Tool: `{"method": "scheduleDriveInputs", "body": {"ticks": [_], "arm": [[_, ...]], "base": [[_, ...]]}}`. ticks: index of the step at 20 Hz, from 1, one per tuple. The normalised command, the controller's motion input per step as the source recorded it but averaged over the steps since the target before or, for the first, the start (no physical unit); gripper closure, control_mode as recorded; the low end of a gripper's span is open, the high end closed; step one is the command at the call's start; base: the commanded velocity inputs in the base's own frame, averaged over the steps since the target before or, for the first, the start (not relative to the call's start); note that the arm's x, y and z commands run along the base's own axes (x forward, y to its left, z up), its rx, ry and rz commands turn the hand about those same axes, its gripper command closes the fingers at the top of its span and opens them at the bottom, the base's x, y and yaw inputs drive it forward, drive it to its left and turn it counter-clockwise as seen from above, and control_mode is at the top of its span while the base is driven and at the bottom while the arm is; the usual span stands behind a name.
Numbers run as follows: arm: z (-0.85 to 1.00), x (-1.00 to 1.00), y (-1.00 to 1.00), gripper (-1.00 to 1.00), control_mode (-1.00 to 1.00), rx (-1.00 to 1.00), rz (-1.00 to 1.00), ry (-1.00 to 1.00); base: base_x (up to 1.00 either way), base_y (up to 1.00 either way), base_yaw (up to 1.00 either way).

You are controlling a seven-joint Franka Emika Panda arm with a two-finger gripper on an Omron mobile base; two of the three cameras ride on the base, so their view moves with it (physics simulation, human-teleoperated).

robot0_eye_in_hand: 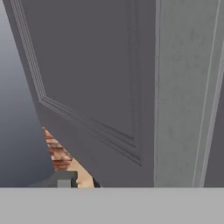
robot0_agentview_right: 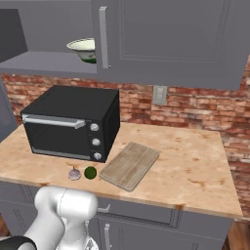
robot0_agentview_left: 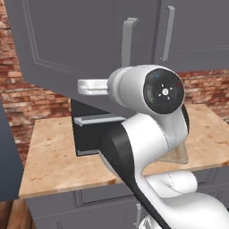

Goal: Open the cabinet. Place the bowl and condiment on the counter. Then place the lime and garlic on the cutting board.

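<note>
Grey panelled cabinet (robot0_agentview_right: 166,39): left door swung open. Right base view: one cream bowl (robot0_agentview_right: 83,49) on its shelf, one garlic (robot0_agentview_right: 74,173) touching-close beside one lime (robot0_agentview_right: 90,172) on tan marbled tabletop (robot0_agentview_right: 195,166), just left of one grained cutting board (robot0_agentview_right: 129,165). Hand view: door panel close-up. Tool state: cannot tell.

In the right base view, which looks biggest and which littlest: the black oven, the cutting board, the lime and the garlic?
1. Black oven, the biggest.
2. Cutting board, next.
3. Lime and garlic look about the same small size, side by side on the counter, so I won't rank them.
</note>
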Motion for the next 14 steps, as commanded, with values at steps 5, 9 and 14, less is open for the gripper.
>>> {"method": "scheduleDriveInputs", "body": {"ticks": [5, 9, 14], "arm": [[0.22, -0.64, -0.55, -1.0, -1.0, 0.0, -0.05, 0.01], [0.15, -0.82, -0.67, -1.0, -1.0, 0.01, -0.14, 0.01], [0.11, -0.84, -0.84, -1.0, -1.0, 0.04, -0.29, 0.07]], "base": [[0.0, 0.0, 0.0], [0.0, 0.0, 0.0], [0.0, 0.0, 0.0]]}}
